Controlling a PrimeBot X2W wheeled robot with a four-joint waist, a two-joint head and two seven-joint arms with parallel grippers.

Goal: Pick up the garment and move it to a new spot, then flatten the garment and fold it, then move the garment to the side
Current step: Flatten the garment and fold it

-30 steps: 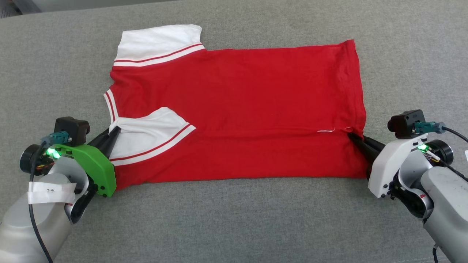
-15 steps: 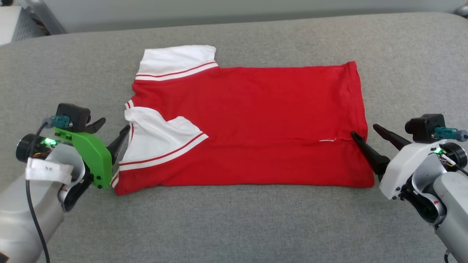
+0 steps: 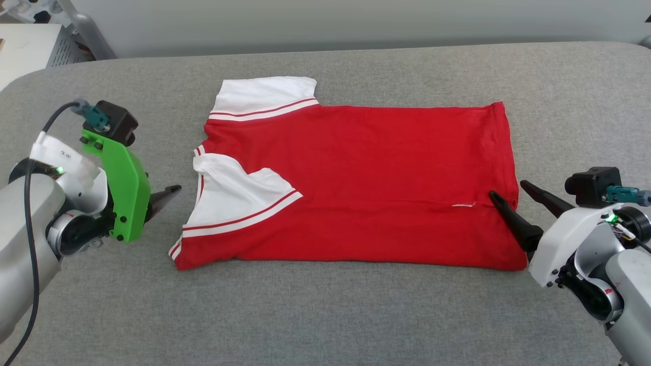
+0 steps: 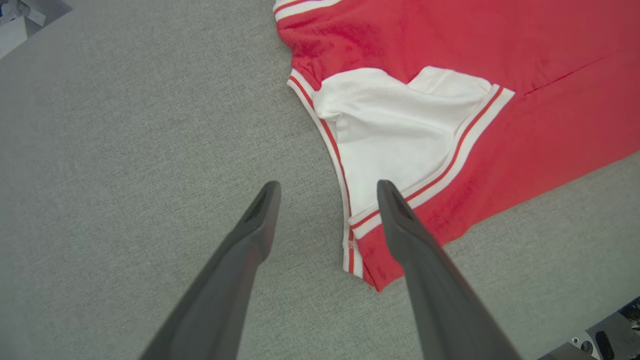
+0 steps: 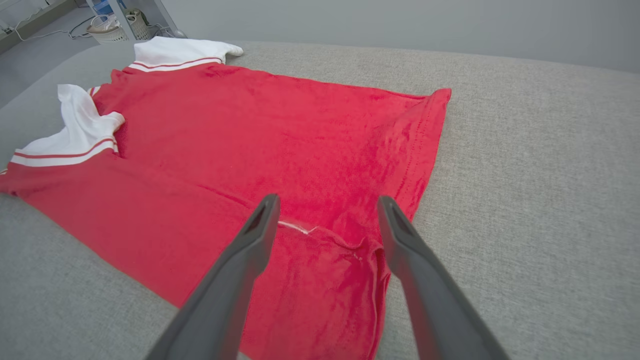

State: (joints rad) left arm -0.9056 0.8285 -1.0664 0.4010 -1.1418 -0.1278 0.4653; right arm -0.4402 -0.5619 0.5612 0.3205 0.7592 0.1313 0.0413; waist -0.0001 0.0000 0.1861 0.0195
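The garment (image 3: pixel 366 178) is a red T-shirt with white sleeves, lying flat across the middle of the grey surface, neckline to the left. Its near long side is folded over the body, and the near white sleeve (image 3: pixel 234 195) lies on top. The far sleeve (image 3: pixel 264 94) sticks out at the back. My left gripper (image 3: pixel 168 195) hovers open just left of the folded sleeve (image 4: pixel 400 130), holding nothing. My right gripper (image 3: pixel 507 188) is open over the hem's right edge (image 5: pixel 350 240), one finger above the cloth and one beyond it, with nothing between them.
A grey padded surface (image 3: pixel 325 315) carries the garment, with bare room in front and on both sides. Its back edge meets a pale wall. A white cabinet (image 3: pixel 25 46) stands off the back left corner, and baskets (image 5: pixel 120 27) sit on the floor beyond.
Both grippers were shut on the garment's ends and have opened and let go. The left one has drawn back and lifted. The camera has tilted, shifting the whole picture.
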